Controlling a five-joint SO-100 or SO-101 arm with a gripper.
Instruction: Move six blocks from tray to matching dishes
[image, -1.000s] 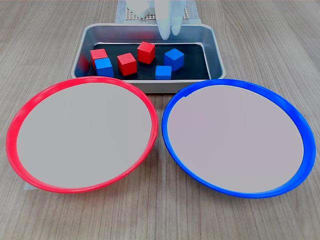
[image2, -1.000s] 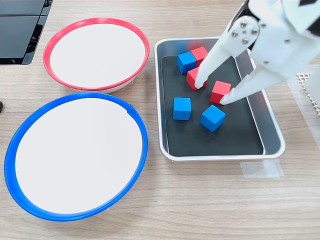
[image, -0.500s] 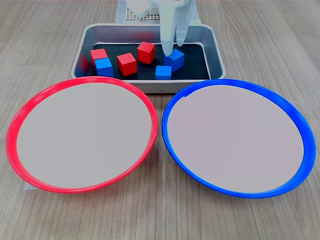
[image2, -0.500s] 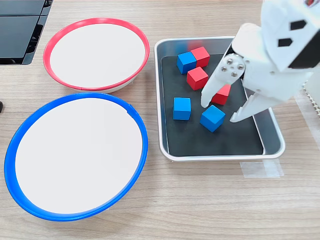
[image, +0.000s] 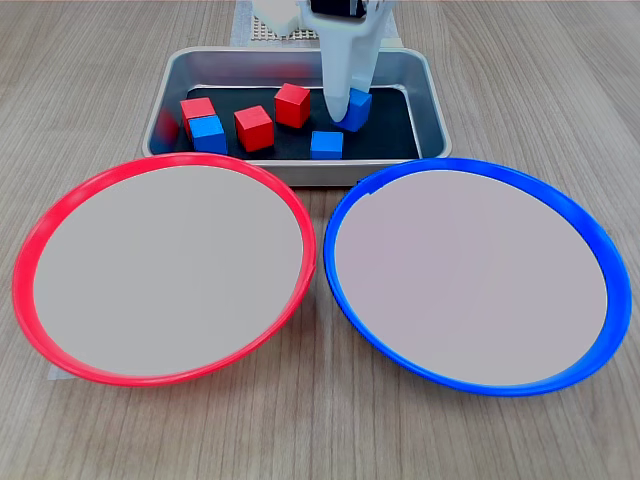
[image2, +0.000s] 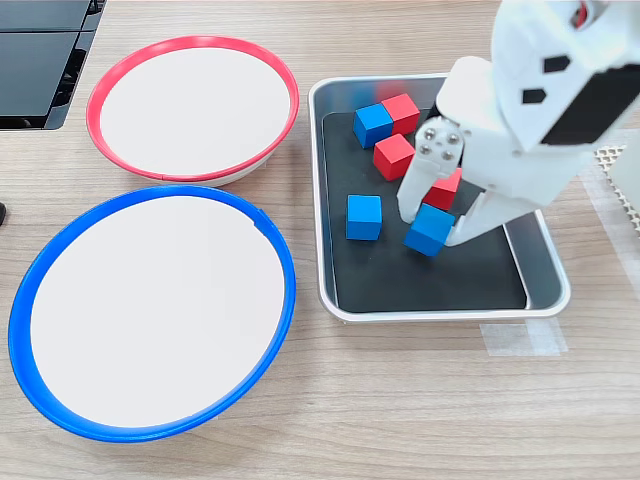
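Inside, the tray (image2: 544, 262) holds all six blocks on its dark bottom, while the red-rimmed dish (image: 165, 268) and the blue-rimmed dish (image: 472, 273) both lie bare on the wooden table (image: 560, 90). In the second exterior view, a red block (image2: 401, 112) and a blue block (image2: 372, 124) sit touching near the tray's top edge, another red block (image2: 393, 156) just below them, and a lone blue block (image2: 364, 217) toward the rim facing the dishes. The gripper (image2: 432, 225) stands down in the tray with its two fingers on either side of a blue block (image2: 430, 230), closed against it; a third red block (image2: 443, 189) shows just behind the near finger. The tray's bottom end, toward the second exterior view's lower edge, is open floor.
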